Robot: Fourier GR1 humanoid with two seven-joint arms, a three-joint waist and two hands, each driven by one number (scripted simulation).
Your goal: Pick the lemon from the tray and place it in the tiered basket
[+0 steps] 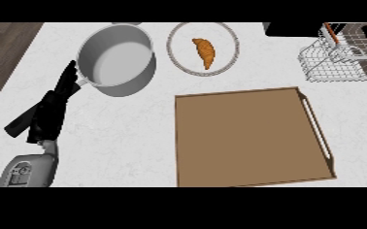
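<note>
Head view: one tray (pixel 251 140), one croissant (pixel 204 52), one pot (pixel 118 60); left hand (pixel 46 114) fingers straight.

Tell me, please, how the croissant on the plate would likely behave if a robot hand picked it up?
The croissant looks small and probably light. Its curved, tapered shape lies flat on the plate, so it seems unlikely to roll. Its browned crust would probably be fragile under pinching.

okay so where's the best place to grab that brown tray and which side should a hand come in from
Take the tray by the slotted handle on its right rim. That long cut-out in the raised wall lets fingers hook through, so come in from the right, over the bare counter beside it. The other walls show no such opening. The left hand rests open far to the left; no right hand shows.
</note>
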